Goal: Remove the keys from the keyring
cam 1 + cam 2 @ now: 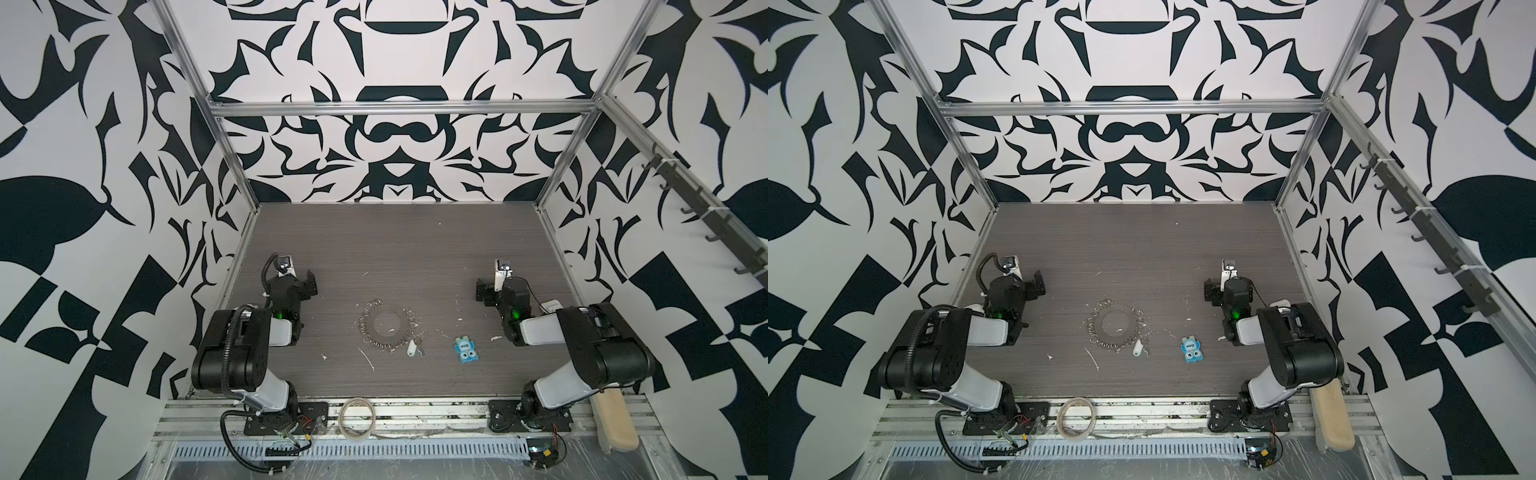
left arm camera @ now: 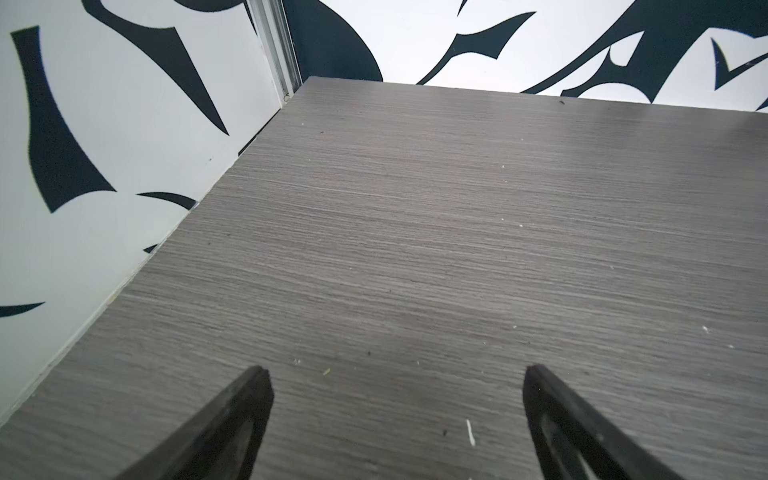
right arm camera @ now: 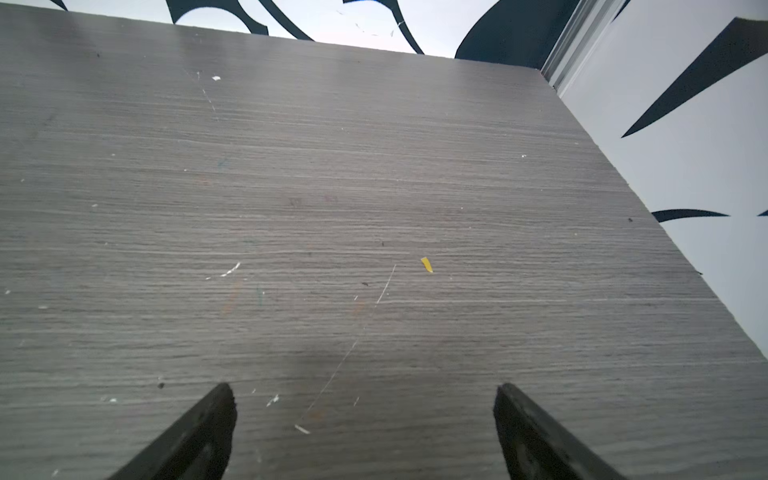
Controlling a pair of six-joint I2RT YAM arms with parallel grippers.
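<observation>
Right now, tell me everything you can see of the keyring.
The keyring is a flat grey metal disc with a large central hole, its rim hung with many small silver split rings. It lies flat near the middle of the table, ungripped. The keys, with a white fob, lie at its near-right rim, seemingly still attached.

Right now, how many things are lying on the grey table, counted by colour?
Grey: 1, the keyring
White and silver: 1, the keys
Blue: 1, the packet
Total: 3 on the table, leaving out the little white scraps
</observation>
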